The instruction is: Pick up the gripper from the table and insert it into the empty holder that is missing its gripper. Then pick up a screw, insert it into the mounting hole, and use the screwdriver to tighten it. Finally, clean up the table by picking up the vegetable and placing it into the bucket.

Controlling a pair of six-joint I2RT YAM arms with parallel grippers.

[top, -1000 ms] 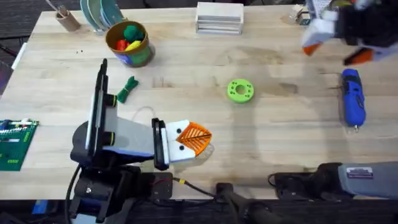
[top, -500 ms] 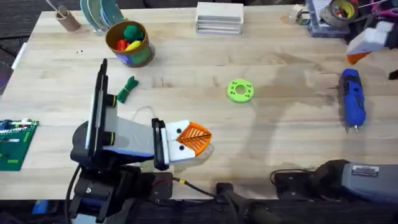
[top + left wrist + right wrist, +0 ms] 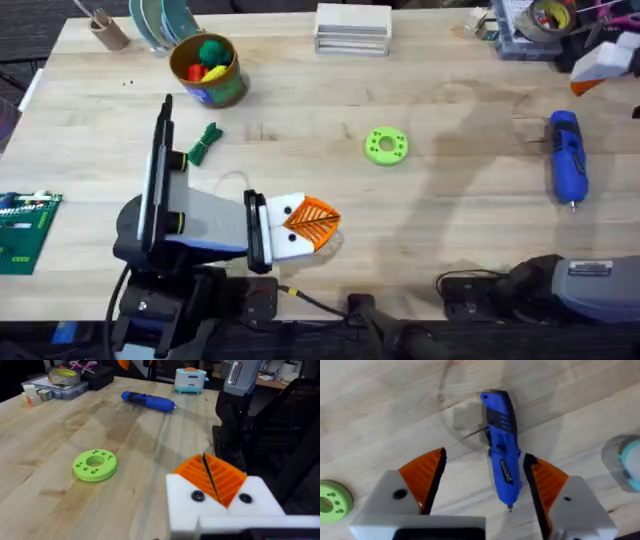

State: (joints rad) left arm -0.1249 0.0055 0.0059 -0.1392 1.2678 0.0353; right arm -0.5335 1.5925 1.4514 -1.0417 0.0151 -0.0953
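In right wrist view, open right hand (image 3: 482,480) above screwdriver (image 3: 501,450), overhead partly cut off.

Blue screwdriver (image 3: 567,158) flat on table (image 3: 450,220), vegetable (image 3: 205,143) near bucket (image 3: 208,70)

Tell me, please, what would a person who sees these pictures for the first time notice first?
Probably the bright blue screwdriver lying on the right side of the table, with the right hand open above it, one orange pad on each side. Next, the left hand near the front edge, its orange pads pressed together, and the round green disc lying alone in the middle.
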